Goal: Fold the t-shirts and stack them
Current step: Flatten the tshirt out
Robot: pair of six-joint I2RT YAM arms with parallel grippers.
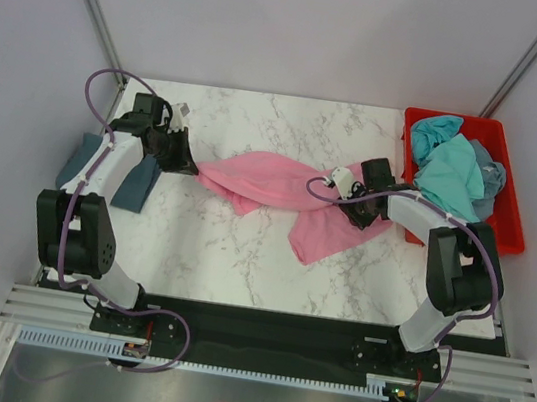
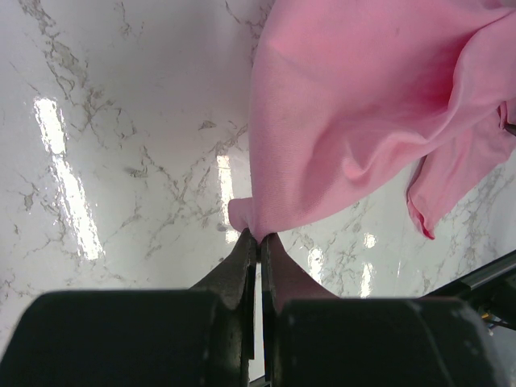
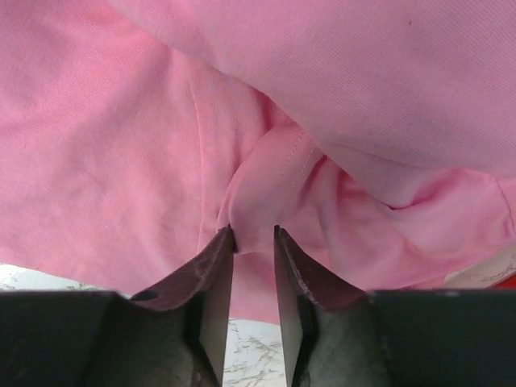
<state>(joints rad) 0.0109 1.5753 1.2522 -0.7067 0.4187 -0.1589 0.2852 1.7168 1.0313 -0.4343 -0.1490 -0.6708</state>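
From above, we see the red crate point(image 1: 515, 213) at the counter's point(image 1: 228, 266) far right corner. It holds a turquoise t-shirt point(image 1: 447, 172) heaped loosely, with a grey-blue t-shirt point(image 1: 493, 176) bunched against its right side. On the opposite edge, slate-blue t-shirts point(image 1: 137, 187) lie partly under the left arm. The pink t-shirt point(image 1: 261, 180) is stretched across the middle of the counter between the two arms. The left fingers point(image 1: 187, 165) meet its left end, and the right fingers point(image 1: 360, 211) are down on its right part, just beside the crate.

In the left wrist view, the left fingers point(image 2: 260, 251) are closed tight with no gap between them. They pinch a small rolled edge of the pink t-shirt point(image 2: 363, 121). The cloth rises from that pinch and drapes away to the right, over the glossy marbled counter point(image 2: 121, 121).

In the right wrist view, the pink t-shirt point(image 3: 322, 81) fills nearly everything, and only a strip of counter point(image 3: 32, 278) shows low on the left. The right fingers point(image 3: 226, 251) are partly open, a narrow way apart. They straddle a raised, stitched fold of the cloth that touches both fingertips. We cannot tell whether they press it firmly.
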